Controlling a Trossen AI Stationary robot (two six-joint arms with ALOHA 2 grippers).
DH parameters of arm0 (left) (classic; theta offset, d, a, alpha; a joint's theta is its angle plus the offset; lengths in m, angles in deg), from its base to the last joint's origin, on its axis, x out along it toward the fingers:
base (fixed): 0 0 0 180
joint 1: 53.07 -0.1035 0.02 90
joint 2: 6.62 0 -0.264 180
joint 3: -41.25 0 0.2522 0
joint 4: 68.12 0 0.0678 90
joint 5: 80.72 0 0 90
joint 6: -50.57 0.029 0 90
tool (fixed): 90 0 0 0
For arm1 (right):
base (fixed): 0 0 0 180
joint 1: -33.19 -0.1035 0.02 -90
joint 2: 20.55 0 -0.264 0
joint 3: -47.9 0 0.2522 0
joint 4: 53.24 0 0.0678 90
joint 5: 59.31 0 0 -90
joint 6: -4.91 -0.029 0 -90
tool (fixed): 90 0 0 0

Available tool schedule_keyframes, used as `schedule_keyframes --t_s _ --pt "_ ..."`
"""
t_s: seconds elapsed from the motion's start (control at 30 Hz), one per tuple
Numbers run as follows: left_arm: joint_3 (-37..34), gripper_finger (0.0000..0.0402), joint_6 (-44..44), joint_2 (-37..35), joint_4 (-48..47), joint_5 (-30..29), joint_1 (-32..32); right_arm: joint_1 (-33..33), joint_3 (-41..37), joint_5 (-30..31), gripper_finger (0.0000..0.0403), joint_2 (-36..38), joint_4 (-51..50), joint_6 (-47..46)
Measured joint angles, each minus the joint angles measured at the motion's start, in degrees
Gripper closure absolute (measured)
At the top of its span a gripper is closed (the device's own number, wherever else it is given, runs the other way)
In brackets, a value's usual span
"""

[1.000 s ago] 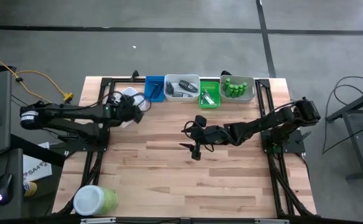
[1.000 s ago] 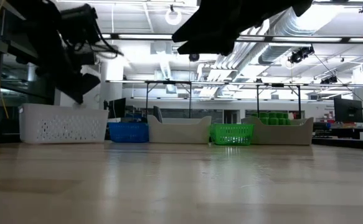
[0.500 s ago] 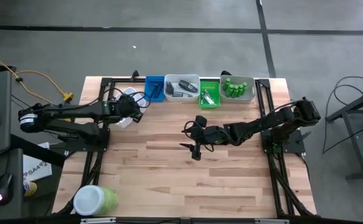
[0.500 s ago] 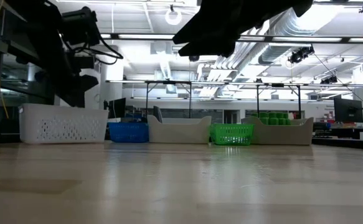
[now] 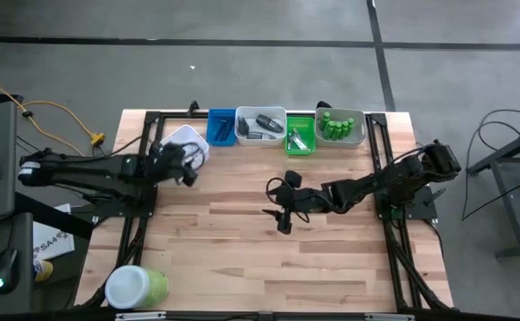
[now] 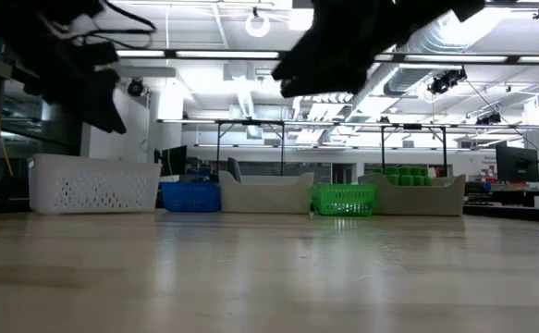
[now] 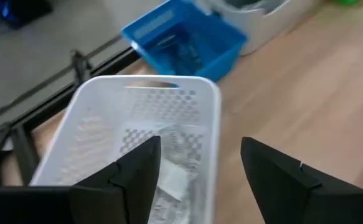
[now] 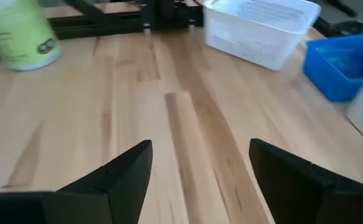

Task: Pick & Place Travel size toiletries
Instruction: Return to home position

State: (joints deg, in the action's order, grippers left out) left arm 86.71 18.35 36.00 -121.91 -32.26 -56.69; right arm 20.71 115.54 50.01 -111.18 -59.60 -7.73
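Both arms carry nothing. The left gripper (image 7: 200, 149) hangs just beside the white bin (image 5: 181, 137), fingers apart, and the right gripper (image 8: 200, 152) hovers over the bare bench (image 5: 242, 259), fingers apart too. The toiletries lie in the bins along the far edge, with sachets (image 7: 169, 171) in the white one. We should raise the left arm clear of the bin wall first, then fold both arms back slowly.
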Motion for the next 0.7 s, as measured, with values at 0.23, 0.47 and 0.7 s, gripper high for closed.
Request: schedule_keyframes --t_s 0.23,0.47,0.7 --pt "-7.50 0.0181 -4.13 -12.20 1.10 -7.44 16.72 -0.75 -11.00 3.70 0.0141 6.13 10.57 -5.08" --pt "-10.43 0.0181 -2.82 -23.57 1.20 -14.20 26.91 1.08 -27.51 0.26 0.0141 25.70 18.35 -6.30" --pt "-13.58 0.0181 3.04 -31.28 6.87 -17.14 33.46 0.57 -38.36 0.29 0.0141 45.07 18.26 -6.05"
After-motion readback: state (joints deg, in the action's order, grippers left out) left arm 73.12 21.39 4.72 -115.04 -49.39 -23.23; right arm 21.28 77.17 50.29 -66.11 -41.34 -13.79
